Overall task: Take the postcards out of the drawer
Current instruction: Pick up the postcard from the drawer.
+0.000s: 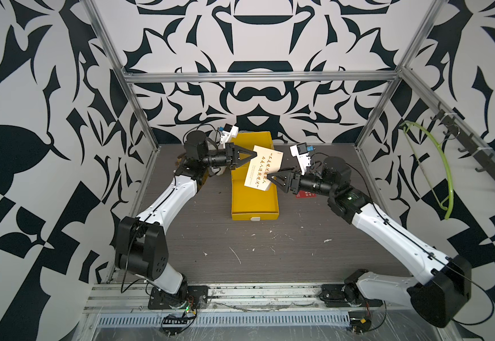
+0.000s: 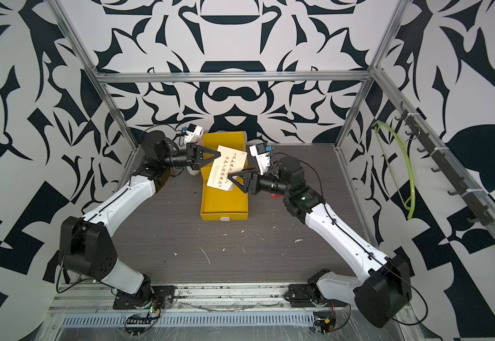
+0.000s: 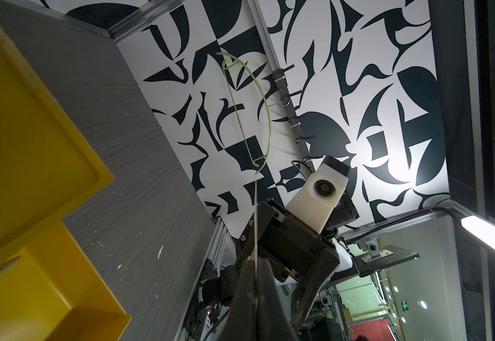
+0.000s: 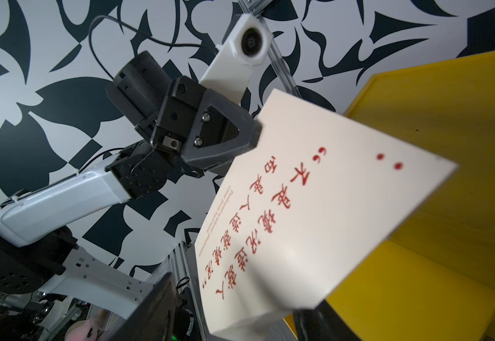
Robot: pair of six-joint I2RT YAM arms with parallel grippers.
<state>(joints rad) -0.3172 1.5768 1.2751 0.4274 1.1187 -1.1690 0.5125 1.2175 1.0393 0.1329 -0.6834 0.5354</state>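
Inspecting a handover stage: the left gripper (image 1: 254, 154) has its fingers clamped on the far corner of a cream postcard (image 1: 265, 169) with red writing, holding it tilted in the air above the open yellow drawer (image 1: 253, 218). The right gripper (image 1: 270, 179) sits at the card's opposite corner with its fingers apart. My right wrist view shows the card's edge lying between them, not pinched. A red postcard (image 1: 303, 195) lies on the surface (image 1: 269, 251) just beside the drawer, partly under the right arm, so I rate the task as part done. The drawer floor I can see is bare, but the raised card hides its middle stretch, so I cannot confirm what remains inside. The next move, in my judgement, is to close the right fingers on the card and release the left. The card then needs carrying clear of the drawer rim and laying near the red one. It is thin and bows, so a shallow bite may slip.
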